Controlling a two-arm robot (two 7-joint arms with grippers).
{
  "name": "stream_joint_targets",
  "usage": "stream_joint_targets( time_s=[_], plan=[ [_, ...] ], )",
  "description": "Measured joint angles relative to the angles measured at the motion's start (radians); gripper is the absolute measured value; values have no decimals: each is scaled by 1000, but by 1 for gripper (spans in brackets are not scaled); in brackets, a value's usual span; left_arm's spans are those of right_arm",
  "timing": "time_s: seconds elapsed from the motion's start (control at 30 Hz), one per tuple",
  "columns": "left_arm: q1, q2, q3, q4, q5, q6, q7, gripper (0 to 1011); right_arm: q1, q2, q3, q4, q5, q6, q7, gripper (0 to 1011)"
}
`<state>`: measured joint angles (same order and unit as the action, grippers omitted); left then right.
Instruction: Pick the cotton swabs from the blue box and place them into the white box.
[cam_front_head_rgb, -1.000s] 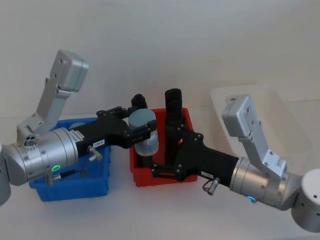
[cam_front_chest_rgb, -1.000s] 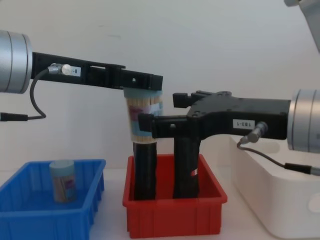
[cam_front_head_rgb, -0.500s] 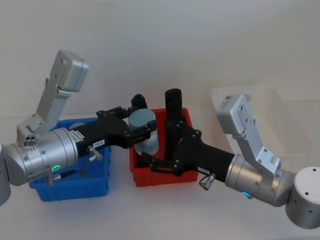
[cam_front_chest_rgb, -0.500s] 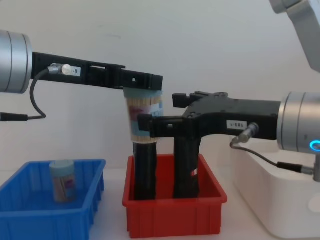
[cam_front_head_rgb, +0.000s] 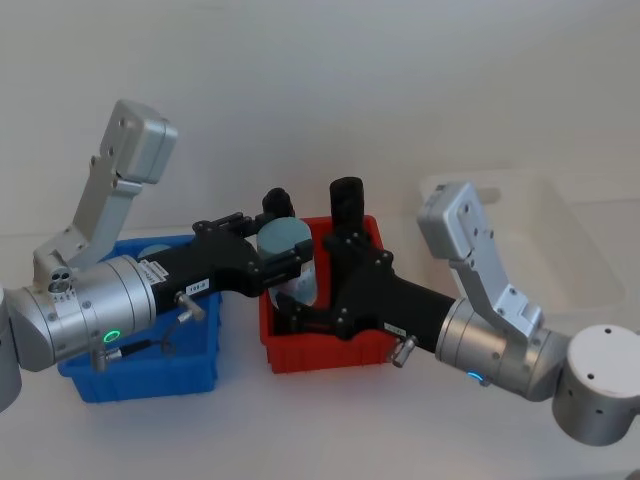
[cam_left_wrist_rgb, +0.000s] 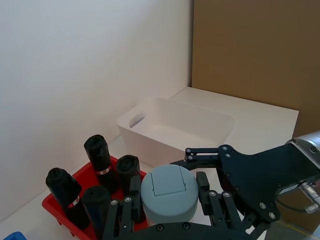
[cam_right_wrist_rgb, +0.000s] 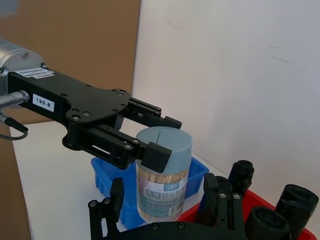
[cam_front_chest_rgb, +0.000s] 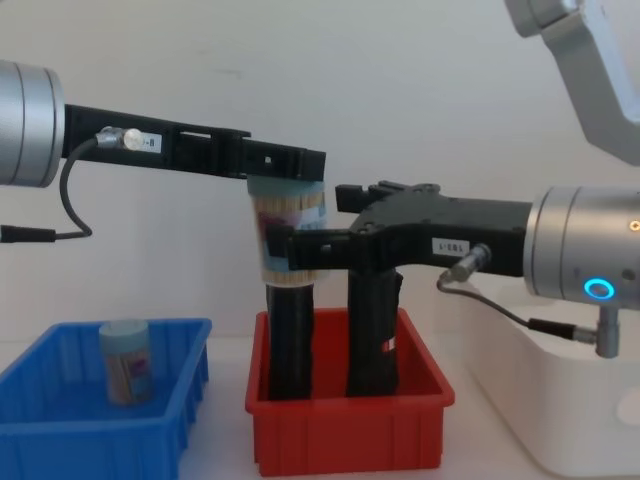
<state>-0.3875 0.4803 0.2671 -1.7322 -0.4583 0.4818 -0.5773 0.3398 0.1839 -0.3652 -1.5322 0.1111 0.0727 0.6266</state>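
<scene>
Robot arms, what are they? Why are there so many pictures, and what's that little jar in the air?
Those are a robot's two arms. Each ends in a gripper that pinches like fingers. The pictures come from four cameras: one on its head looking down, one on its chest looking across the table, and one on each wrist.

On the table sit a blue box with one tub of cotton swabs inside, a red bin holding tall black objects, and a white box.

The left gripper pinches a second tub near its lid, up above the red bin. The right gripper has its fingers open on either side of that tub, lower down.
</scene>
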Motion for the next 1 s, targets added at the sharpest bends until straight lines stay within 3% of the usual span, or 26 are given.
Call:
stream_joint_targets(
  time_s=[0.27,0.47,0.77,1.0],
  plan=[
    [0,0,0,0,0,0,0,669,26,-19,-9,47,1,-12,-1,883],
    [0,0,0,0,0,0,0,669,39,-29,-13,71,8,-19,5,665],
    [0,0,-1,0,1,0,2,672,51,-35,-18,92,20,-27,10,636],
    [0,0,0,0,0,0,0,888,56,-37,-22,95,25,-29,11,636]
  ],
)
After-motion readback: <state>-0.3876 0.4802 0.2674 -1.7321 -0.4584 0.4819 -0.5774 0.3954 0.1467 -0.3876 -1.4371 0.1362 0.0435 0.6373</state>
